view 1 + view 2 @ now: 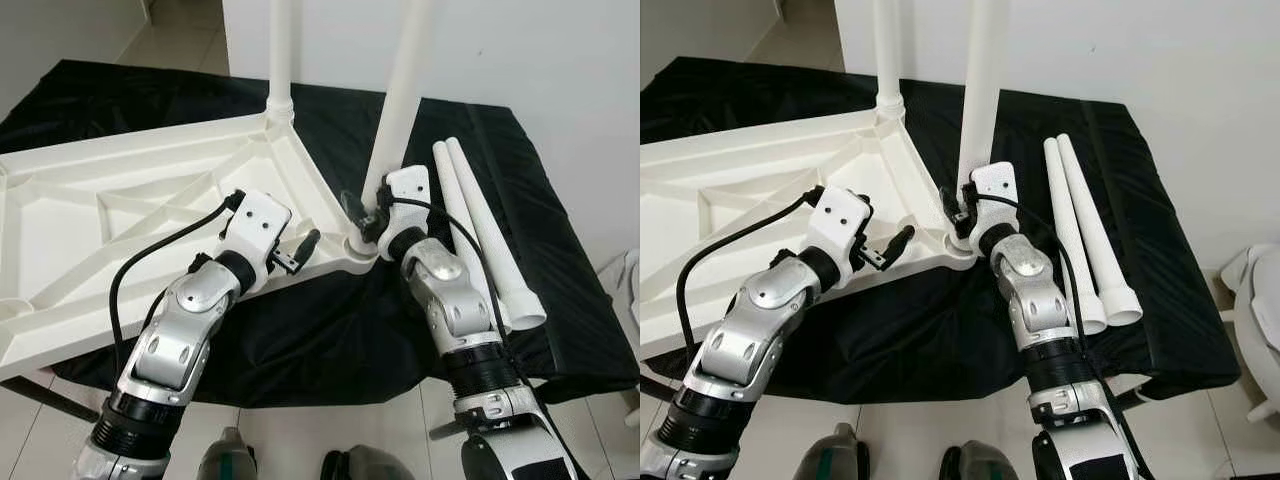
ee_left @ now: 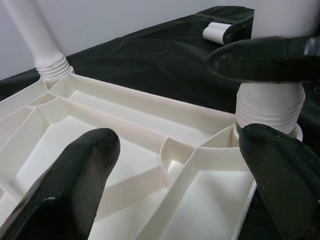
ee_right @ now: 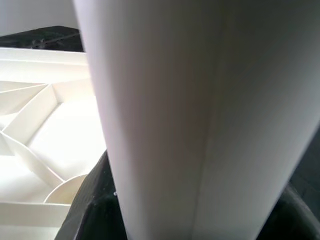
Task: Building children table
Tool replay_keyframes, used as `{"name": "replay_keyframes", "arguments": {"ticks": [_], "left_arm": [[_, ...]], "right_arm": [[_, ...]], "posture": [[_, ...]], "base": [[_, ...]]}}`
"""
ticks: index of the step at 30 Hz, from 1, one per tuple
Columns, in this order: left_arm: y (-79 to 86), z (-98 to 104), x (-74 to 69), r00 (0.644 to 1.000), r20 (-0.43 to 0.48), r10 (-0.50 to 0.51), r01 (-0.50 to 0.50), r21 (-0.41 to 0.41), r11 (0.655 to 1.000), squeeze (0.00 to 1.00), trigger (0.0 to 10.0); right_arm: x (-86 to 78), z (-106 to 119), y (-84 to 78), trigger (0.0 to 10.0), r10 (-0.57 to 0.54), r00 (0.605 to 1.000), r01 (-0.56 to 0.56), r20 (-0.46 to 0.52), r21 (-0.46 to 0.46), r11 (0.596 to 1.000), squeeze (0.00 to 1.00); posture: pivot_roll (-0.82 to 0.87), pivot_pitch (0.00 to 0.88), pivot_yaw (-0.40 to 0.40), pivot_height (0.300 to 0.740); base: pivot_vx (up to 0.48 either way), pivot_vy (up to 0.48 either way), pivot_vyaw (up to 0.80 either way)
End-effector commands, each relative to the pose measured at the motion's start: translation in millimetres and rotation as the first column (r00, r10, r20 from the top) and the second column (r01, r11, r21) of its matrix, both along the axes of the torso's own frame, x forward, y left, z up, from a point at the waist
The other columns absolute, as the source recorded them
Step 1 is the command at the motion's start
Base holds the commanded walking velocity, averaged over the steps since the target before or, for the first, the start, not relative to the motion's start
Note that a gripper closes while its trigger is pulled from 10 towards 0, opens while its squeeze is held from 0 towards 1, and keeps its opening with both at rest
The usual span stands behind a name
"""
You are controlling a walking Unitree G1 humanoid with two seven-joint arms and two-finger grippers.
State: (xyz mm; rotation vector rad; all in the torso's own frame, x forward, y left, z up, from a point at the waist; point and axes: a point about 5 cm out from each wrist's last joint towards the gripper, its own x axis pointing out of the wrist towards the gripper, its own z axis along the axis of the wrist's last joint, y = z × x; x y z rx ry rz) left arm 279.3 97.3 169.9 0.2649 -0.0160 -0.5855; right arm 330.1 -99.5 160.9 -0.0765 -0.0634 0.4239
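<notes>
At the tabletop's (image 1: 150, 210) near corner, the right pincer (image 1: 372, 218) clenches the leg (image 1: 400, 95), apparently light, stiff, smooth plastic best gripped low; left pincer (image 1: 300, 250) released.

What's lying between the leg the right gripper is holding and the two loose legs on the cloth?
Only bare black cloth lies between the held leg and the loose legs, as the right eye view shows; the right gripper sits at that leg's base.
</notes>
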Motion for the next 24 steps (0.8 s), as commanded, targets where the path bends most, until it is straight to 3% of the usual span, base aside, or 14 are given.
{"name": "replay_keyframes", "arguments": {"ticks": [1,6,14,15,17,20,24], "left_arm": [[-3.0,2.2,-0.5,1.000,0.016,-0.015,0.014,0.013,1.000,0.00,10.0],[-2.4,3.5,-4.5,0.999,0.021,-0.024,0.024,0.004,1.000,0.00,10.0],[-8.5,-0.3,-13.2,0.993,-0.019,-0.114,0.114,-0.010,0.993,0.00,10.0],[-14.1,-7.3,-26.7,0.970,-0.072,-0.233,0.232,-0.015,0.973,0.00,10.0],[-14.1,-7.3,-26.7,0.970,-0.072,-0.233,0.232,-0.015,0.973,0.00,10.0],[-15.9,-16.1,-41.4,0.932,-0.136,-0.336,0.339,-0.004,0.941,0.00,10.0],[-15.4,-19.9,-46.1,0.919,-0.156,-0.362,0.369,0.019,0.929,0.00,10.0]], "right_arm": [[-3.7,-12.4,1.3,10.0,0.008,0.999,-0.009,-0.048,-0.021,1.000,0.00],[-13.6,-17.2,8.7,10.0,0.084,0.995,-0.088,-0.051,-0.081,0.993,0.00],[-16.1,-20.1,4.8,10.0,0.083,0.995,-0.089,-0.058,-0.105,0.991,0.00],[-15.4,-20.7,2.4,10.0,0.074,0.995,-0.080,-0.061,-0.102,0.992,0.00],[-15.4,-20.7,2.4,10.0,0.074,0.995,-0.080,-0.061,-0.102,0.992,0.00],[-15.3,-20.6,-0.1,10.0,0.065,0.996,-0.072,-0.062,-0.101,0.992,0.00],[-15.8,-20.7,-1.3,10.0,0.067,0.996,-0.072,-0.061,-0.086,0.994,0.00]], "posture": [[0.06,0.020,-0.050,0.740],[0.07,0.028,-0.053,0.740],[0.06,0.034,-0.052,0.740],[0.06,0.035,-0.051,0.740],[0.06,0.035,-0.051,0.740],[0.05,0.037,-0.049,0.740],[0.06,0.036,-0.050,0.740]], "base": [[0.000,0.000,0.00],[0.000,0.000,0.00],[0.000,0.000,0.00],[0.000,0.000,0.00],[0.000,0.000,0.00],[0.000,0.000,0.00],[0.000,0.000,0.00]]}}
